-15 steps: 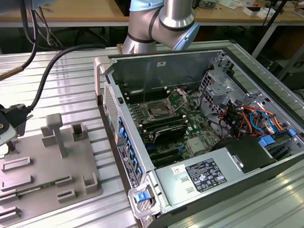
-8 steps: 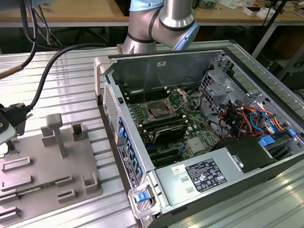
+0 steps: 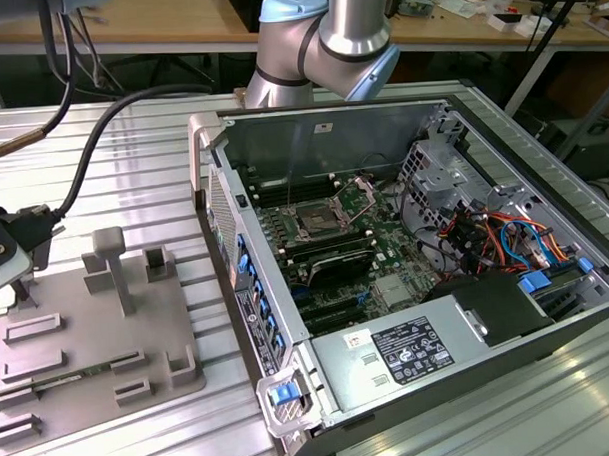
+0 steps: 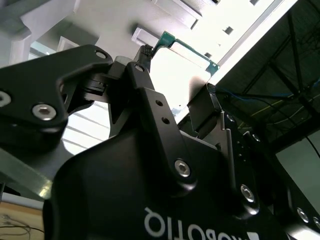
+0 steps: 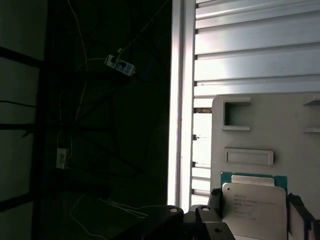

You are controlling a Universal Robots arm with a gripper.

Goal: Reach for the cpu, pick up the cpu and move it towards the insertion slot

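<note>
Because the pincer [image 4: 176,70] sits around the chip [image 5: 254,202] at the grey holder [image 3: 98,325], on the exterior view's left, I record its state first: it grips the chip, not merely brackets it. Caution: a hold on the thin edges alone could let the chip tilt or drop in transit. The wall of the computer case [image 3: 216,206] stands between holder and socket [image 3: 314,223], so a low path risks a knock. Count: one chip, one socket, one memory stick [image 3: 74,374] on the holder. Holder and case stand on the desk [image 3: 132,164].
</note>
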